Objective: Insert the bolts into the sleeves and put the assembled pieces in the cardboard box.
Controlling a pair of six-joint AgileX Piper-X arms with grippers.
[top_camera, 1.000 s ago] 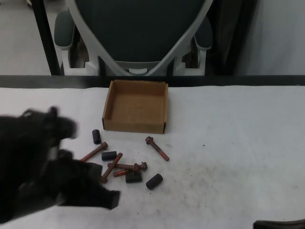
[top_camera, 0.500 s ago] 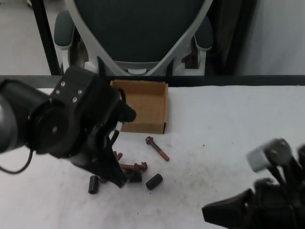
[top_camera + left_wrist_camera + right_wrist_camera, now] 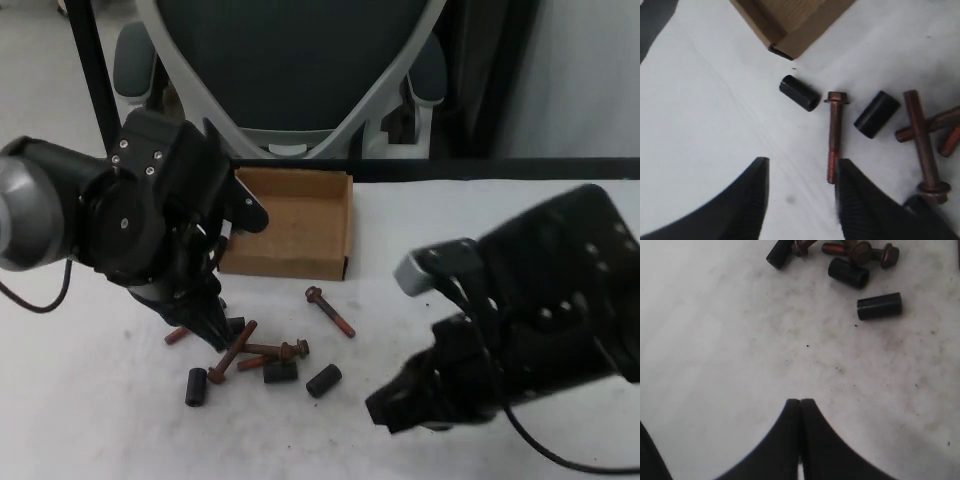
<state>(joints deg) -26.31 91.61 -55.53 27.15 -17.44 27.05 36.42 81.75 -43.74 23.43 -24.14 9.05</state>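
Bolts [image 3: 330, 311] and sleeves [image 3: 323, 380] are lying scattered on the counter [image 3: 450, 215] just beside the cardboard box [image 3: 283, 264]. Left gripper [image 3: 802, 172] jaws are hanging released near its corner, and right gripper [image 3: 800, 407] jaws are pressing clenched, empty.

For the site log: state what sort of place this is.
Probably a lab or office workbench: a white bench, an office chair behind it, loose bolts and sleeves beside a cardboard box.

High view from behind looking down, 2 wrist views close over bench [image 3: 500, 225], sharing bolts [image 3: 330, 311]
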